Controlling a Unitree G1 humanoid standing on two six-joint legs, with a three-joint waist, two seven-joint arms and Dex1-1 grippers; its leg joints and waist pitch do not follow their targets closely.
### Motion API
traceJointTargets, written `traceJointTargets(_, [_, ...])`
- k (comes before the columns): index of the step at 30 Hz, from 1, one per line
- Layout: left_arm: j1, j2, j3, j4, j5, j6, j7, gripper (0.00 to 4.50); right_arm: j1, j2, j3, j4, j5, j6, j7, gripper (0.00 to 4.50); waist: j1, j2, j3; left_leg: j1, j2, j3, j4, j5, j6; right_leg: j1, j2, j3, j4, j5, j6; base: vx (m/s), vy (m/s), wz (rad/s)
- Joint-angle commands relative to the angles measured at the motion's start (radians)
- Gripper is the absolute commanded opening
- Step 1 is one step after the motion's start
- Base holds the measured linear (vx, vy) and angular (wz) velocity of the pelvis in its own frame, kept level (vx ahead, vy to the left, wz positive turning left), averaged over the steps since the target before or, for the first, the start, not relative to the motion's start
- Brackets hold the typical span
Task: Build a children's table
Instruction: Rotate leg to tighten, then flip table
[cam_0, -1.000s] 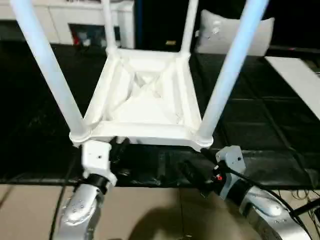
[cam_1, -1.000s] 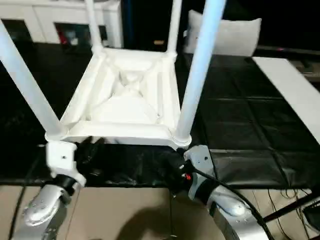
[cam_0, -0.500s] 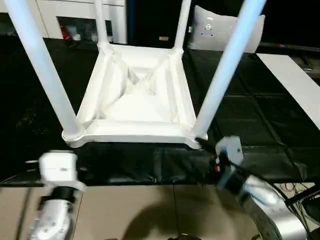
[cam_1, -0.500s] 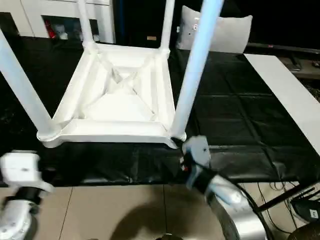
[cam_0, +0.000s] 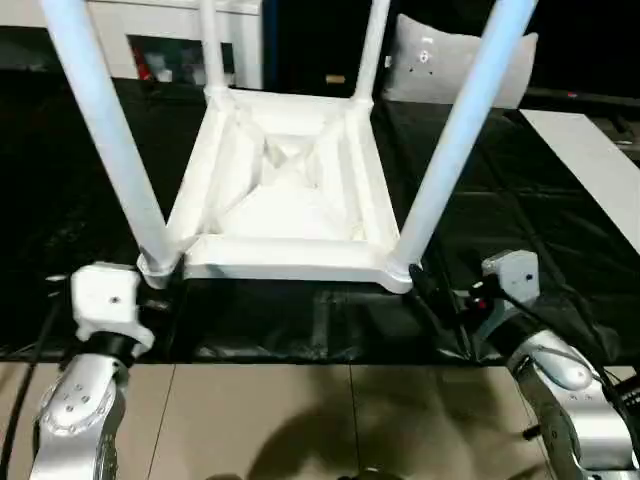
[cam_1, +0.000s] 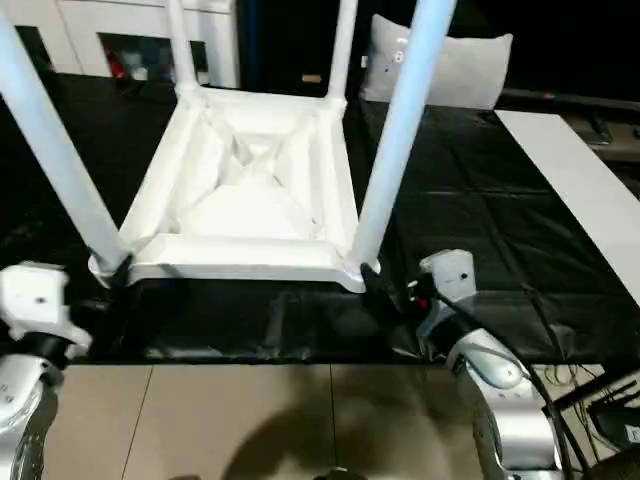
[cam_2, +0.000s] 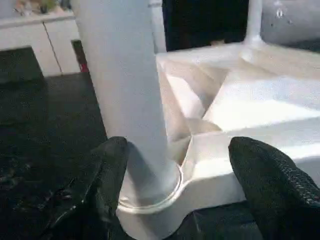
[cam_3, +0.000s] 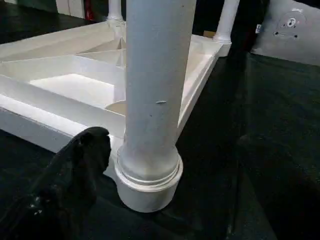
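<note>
So we've got one children's table (cam_0: 290, 200) lying upside down on the black desk (cam_0: 560, 220), all four legs plugged into the corner sockets and pointing up. Our left pincer (cam_2: 185, 190) sits spread wide either side of the near-left leg (cam_2: 125, 100), gripping nothing. Our right pincer (cam_0: 440, 300) is by the near-right leg (cam_3: 155, 90), wide open and holding nothing too.

The table (cam_0: 285, 200) looks like smooth white plastic with a soft sheen, legs (cam_3: 155, 85) included. The black cover (cam_0: 520, 220) is creased, slightly glossy sheeting. Finger pads (cam_2: 272, 175) are matt, textured black. Forearms (cam_0: 575, 400) are brushed silver metal.
</note>
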Motion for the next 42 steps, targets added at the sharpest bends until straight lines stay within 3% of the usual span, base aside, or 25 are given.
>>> traceJointTargets(1, [-0.024,0.021,-0.008,0.032,-0.009,0.014,-0.015,3.64,0.011,0.014,0.02,-0.013,0.003,-0.015,0.017,4.5,0.005,0.015,-0.05,-0.023,0.046,-0.003,-0.084,0.002,0.078,0.061,-0.088,0.068,-0.075,-0.045,-0.182,0.0,0.0,0.0])
traceJointTargets(3, [-0.036,0.029,-0.009,0.052,-0.008,0.012,-0.02,3.64,0.015,0.024,0.034,-0.017,0.007,-0.019,0.023,4.5,0.007,0.015,-0.05,-0.024,0.045,-0.003,-0.086,-0.011,0.082,0.059,-0.089,0.068,-0.077,-0.069,-0.179,0.0,0.0,0.0])
traceJointTargets(5, [-0.077,0.031,0.016,0.104,-0.004,0.012,0.009,3.64,0.037,0.037,0.094,-0.055,0.028,-0.007,0.073,4.5,0.01,0.017,-0.049,-0.023,0.048,-0.004,-0.088,-0.029,0.076,0.058,-0.09,0.067,-0.081,-0.105,-0.172,0.0,0.0,0.0])
traceJointTargets(7, [-0.088,0.032,0.02,0.118,-0.003,0.011,0.013,3.64,0.046,0.036,0.116,-0.073,0.042,0.007,0.095,4.5,0.013,0.019,-0.047,-0.023,0.05,-0.005,-0.091,-0.055,0.072,0.057,-0.09,0.067,-0.085,-0.133,-0.162,0.0,0.0,0.0])
traceJointTargets(8, [-0.107,0.032,0.029,0.136,-0.017,0.013,0.015,3.64,0.058,0.029,0.151,-0.1,0.059,0.025,0.127,4.5,0.012,0.019,-0.048,-0.025,0.051,-0.007,-0.093,-0.057,0.068,0.059,-0.09,0.066,-0.083,-0.134,-0.161,0.0,0.0,0.0])
traceJointTargets(12, [-0.131,0.03,0.035,0.156,-0.036,0.012,0.014,3.64,0.062,0.026,0.174,-0.114,0.07,0.041,0.149,4.5,0.014,0.017,-0.049,-0.026,0.052,-0.008,-0.093,-0.047,0.062,0.058,-0.092,0.068,-0.082,-0.12,-0.163,0.0,0.0,0.0])
traceJointTargets(13, [-0.176,0.033,0.036,0.206,-0.055,0.001,0.004,3.64,0.054,0.033,0.198,-0.113,0.067,0.053,0.165,4.5,0.013,0.015,-0.051,-0.026,0.052,-0.007,-0.091,-0.042,0.06,0.056,-0.091,0.068,-0.081,-0.11,-0.167,0.0,0.0,0.0])
traceJointTargets(14, [-0.176,0.033,0.036,0.206,-0.055,0.001,0.004,3.49,0.054,0.033,0.198,-0.113,0.067,0.053,0.165,4.5,0.015,0.015,-0.051,-0.024,0.046,-0.005,-0.09,-0.038,0.061,0.055,-0.089,0.068,-0.082,-0.109,-0.165,0.0,0.0,0.0])
traceJointTargets(22, [-0.269,0.046,0.033,0.322,-0.055,-0.013,0.001,2.86,0.027,0.047,0.262,-0.108,0.074,0.071,0.197,4.5,0.014,0.009,-0.055,-0.027,0.049,-0.007,-0.088,0.005,0.06,0.059,-0.093,0.067,-0.075,-0.061,-0.168,0.0,0.0,0.0])
traceJointTargets(24, [-0.292,0.058,0.026,0.354,-0.048,-0.015,-0.001,2.86,0.013,0.058,0.274,-0.097,0.068,0.07,0.201,4.5,0.013,0.01,-0.054,-0.027,0.048,-0.008,-0.089,0.007,0.063,0.059,-0.093,0.067,-0.075,-0.058,-0.169,0.0,0.0,0.0])
traceJointTargets(33, [-0.312,0.053,0.028,0.365,-0.07,-0.012,-0.018,2.12,0.007,0.078,0.291,-0.096,0.072,0.072,0.198,4.5,0.015,0.014,-0.05,-0.027,0.051,-0.006,-0.092,-0.012,0.046,0.059,-0.097,0.069,-0.075,-0.058,-0.182,0.0,0.0,0.0])
traceJointTargets(38, [-0.305,0.042,0.02,0.353,-0.089,0.006,-0.022,2.03,0.014,0.082,0.297,-0.098,0.073,0.074,0.2,4.5,0.016,0.015,-0.048,-0.027,0.052,-0.007,-0.094,-0.031,0.041,0.058,-0.097,0.069,-0.078,-0.087,-0.177,0.0,0.0,0.0])
traceJointTargets(42, [-0.296,-0.002,0.04,0.304,-0.156,0.086,-0.004,2.03,0.01,0.091,0.287,-0.09,0.069,0.084,0.174,4.5,0.016,0.016,-0.049,-0.027,0.054,-0.007,-0.093,-0.018,0.034,0.058,-0.098,0.069,-0.074,-0.06,-0.188,0.0,0.0,0.0])
